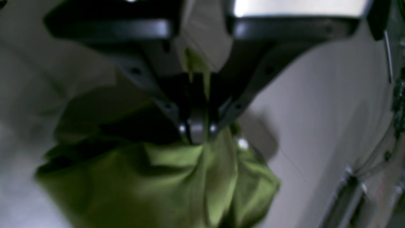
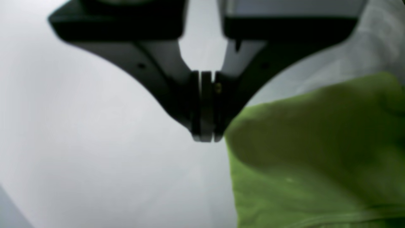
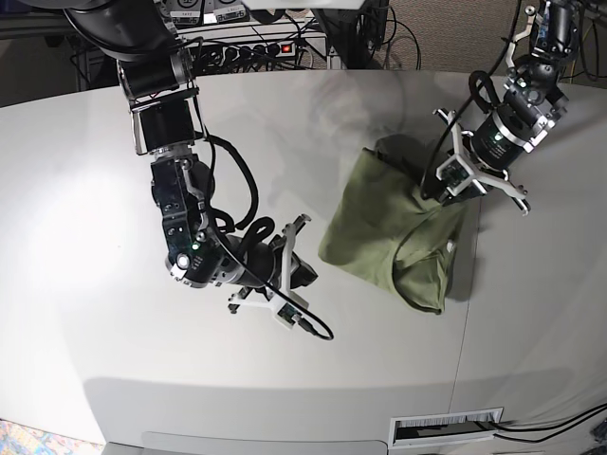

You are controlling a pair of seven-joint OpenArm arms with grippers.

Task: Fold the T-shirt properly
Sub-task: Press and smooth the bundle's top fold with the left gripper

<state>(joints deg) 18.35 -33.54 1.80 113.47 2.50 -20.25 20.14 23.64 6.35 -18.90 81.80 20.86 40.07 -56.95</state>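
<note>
T-shirt bunched on tabletop, right of centre. Left gripper pinching raised fold of cloth. Right gripper pressed together, apparently empty, just beside shirt edge. Folding early: garment crumpled, no neat folds; flattening and folding remain.

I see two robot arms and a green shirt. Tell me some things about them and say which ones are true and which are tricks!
1. The left gripper is pinching the T-shirt. True.
2. The right gripper is holding cloth too. False: its jaws are closed on nothing, beside the shirt's edge.
3. The shirt is folded into a neat small square. False: it is bunched and wrinkly, with one part lifted.
4. The shirt sits on a white table. True.
5. The shirt has a big picture on it. False: it is plain green.
</note>
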